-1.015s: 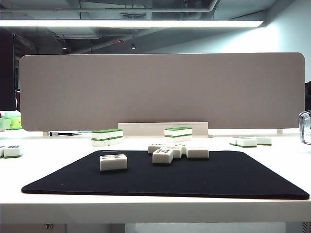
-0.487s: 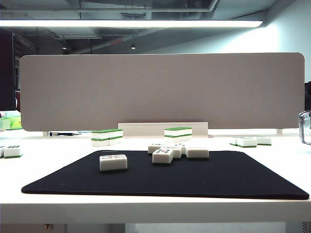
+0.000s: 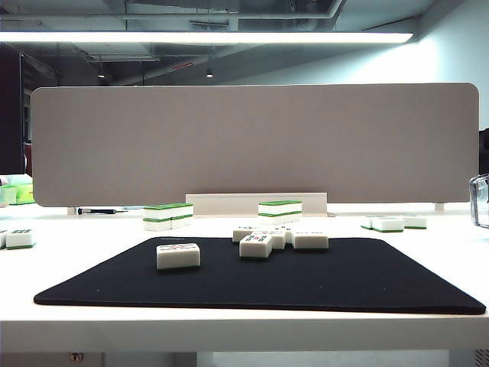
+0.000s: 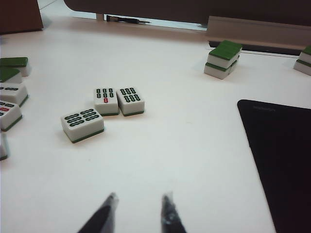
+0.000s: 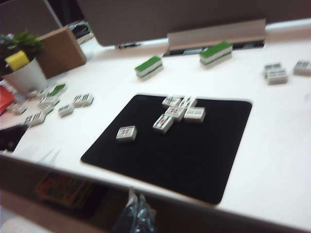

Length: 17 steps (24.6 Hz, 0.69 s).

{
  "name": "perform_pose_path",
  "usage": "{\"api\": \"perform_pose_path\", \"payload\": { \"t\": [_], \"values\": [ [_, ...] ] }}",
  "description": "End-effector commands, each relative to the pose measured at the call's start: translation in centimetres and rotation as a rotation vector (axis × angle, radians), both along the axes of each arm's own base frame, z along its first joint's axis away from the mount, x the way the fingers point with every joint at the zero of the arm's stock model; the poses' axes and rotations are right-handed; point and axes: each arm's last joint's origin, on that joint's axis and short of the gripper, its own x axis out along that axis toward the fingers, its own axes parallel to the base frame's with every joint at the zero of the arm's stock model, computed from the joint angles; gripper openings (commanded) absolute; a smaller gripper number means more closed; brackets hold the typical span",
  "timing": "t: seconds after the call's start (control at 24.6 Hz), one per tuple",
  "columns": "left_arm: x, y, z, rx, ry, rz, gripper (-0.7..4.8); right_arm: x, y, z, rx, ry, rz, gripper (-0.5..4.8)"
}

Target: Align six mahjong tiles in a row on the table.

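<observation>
White blocky mahjong tiles (image 3: pixel 267 241) lie on the flat black mat (image 3: pixel 306 279). Left gripper (image 4: pixel 138 213) is slightly open and right gripper (image 5: pixel 137 208) is closed, both holding nothing.

a grey divider panel (image 3: pixel 256 144) stands behind green-topped stacked tiles (image 3: pixel 280 208), potted plant (image 5: pixel 22 60) aside.

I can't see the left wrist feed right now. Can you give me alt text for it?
The left claw hovers over bare white table, fingertips nearly together and holding nothing. Beyond it lie three face-up mahjong tiles, two touching side by side and one angled apart. The black mat shows at one edge, and green-topped stacked tiles sit farther off.
</observation>
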Motion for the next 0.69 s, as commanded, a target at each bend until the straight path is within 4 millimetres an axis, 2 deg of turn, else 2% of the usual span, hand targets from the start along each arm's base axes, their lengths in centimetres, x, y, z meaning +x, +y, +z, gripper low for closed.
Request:
{"api": "perform_pose_path", "payload": {
  "t": [0.04, 0.24, 0.41, 0.69],
  "values": [
    [0.0, 0.0, -0.1, -0.001, 0.011, -0.006, 1.19, -0.9, 0.0, -0.7, -0.001, 0.08, 0.015, -0.01],
    [-0.1, -0.2, 0.5, -0.011, -0.005, -0.053, 1.15, -1.2, 0.1, -1.0, 0.018, 0.118, 0.079, -0.01],
    [-0.3, -0.3, 1.8, -0.098, -0.037, -0.097, 0.96, -1.3, 0.2, -1.0, 0.022, 0.118, 0.093, -0.01],
    [-2.0, -0.6, 7.4, -0.133, -0.041, -0.197, 0.96, -1.2, 0.2, -0.9, 0.023, 0.115, 0.093, -0.01]
  ]
}}
